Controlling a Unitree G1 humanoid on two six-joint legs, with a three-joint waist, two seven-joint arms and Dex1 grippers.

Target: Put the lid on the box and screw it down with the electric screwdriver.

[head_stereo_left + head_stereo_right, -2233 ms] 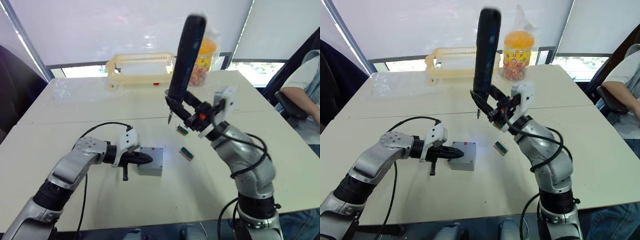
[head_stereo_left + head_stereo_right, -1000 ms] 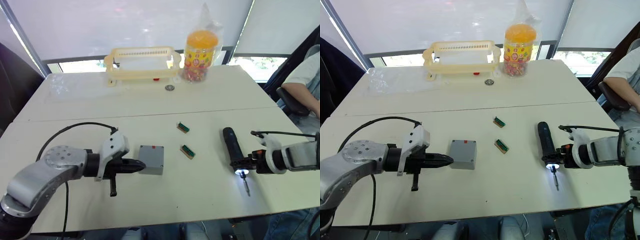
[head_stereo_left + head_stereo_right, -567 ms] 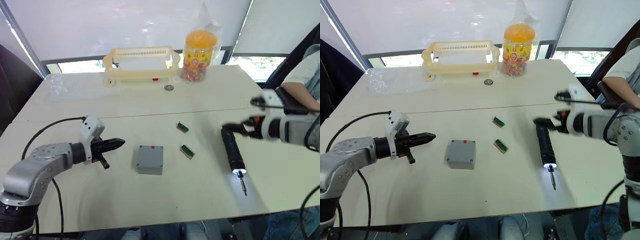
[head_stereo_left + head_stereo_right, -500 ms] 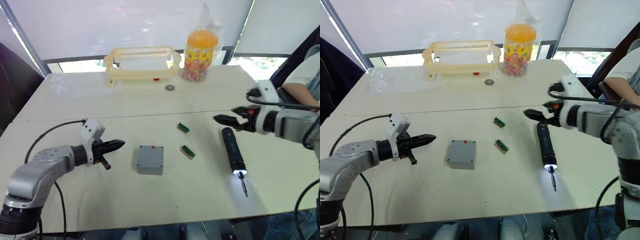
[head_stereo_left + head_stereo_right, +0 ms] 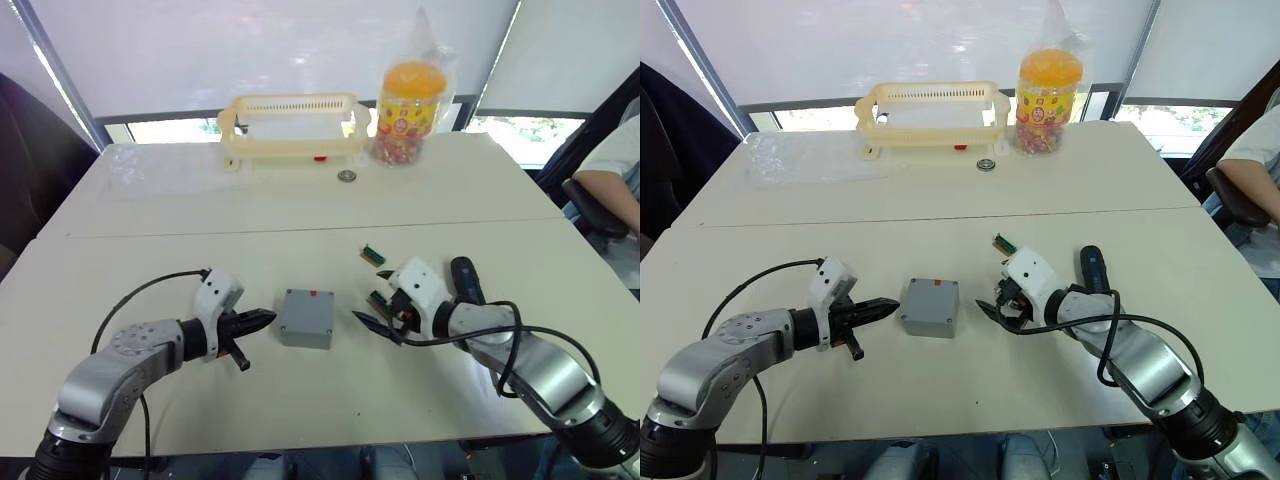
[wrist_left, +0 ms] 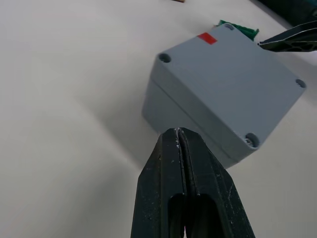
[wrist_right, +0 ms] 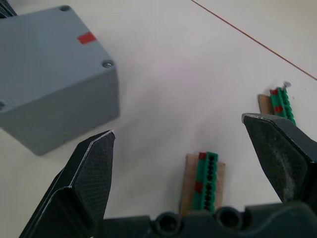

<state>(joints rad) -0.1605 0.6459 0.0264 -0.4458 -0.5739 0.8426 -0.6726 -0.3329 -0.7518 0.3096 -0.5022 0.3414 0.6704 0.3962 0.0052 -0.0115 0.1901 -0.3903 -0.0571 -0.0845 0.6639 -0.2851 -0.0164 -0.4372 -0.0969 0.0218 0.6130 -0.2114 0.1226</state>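
The grey box (image 5: 306,319) sits mid-table with the lid (image 6: 233,74) resting on top of it; corner holes and a red mark show on the top face. My left gripper (image 5: 262,321) is shut and empty, its tips close to the box's left wall. To the right of the box, my right gripper (image 5: 372,305) stands open, straddling a green terminal block (image 7: 205,178). The black electric screwdriver (image 5: 1091,269) lies on the table behind my right forearm, partly hidden by it.
A cream basket (image 5: 295,125) and a bagged candy jar (image 5: 410,100) stand at the far edge, with a small round disc (image 5: 346,176) in front of them. A second green terminal block (image 5: 374,254) lies beyond the right gripper. A person (image 5: 618,170) sits at the right.
My right gripper has left the screwdriver lying on the table and swung left and down to beside the box. The left gripper has edged back toward the box, still shut.
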